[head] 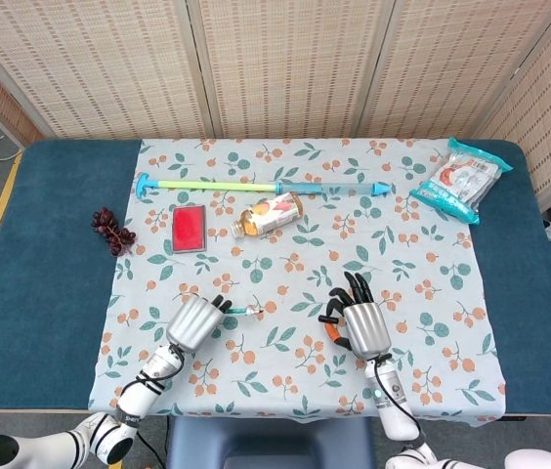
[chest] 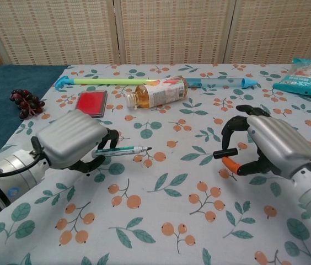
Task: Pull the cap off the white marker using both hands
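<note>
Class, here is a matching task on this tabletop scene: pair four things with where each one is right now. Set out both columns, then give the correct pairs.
Things:
1. marker
2. black cap
3. grapes
4. snack bag

Places:
A. on the blue surface, off the floral cloth
B. held by the left hand
C. far right corner of the cloth
D. held by the right hand

Pairs: 1-B, 2-D, 3-A, 4-C

A blue bench point(head: 51, 293) carries a floral cloth point(head: 422, 293) across its middle. On the cloth, in the frame's upper half, lie a long stick point(head: 256, 185) (teal-tipped), a red case point(head: 189, 229), a bottle point(head: 269, 214) on its side and, upper right, a snack bag point(head: 461, 180). Dark grapes point(head: 111, 230) rest on bare blue at left.
</note>
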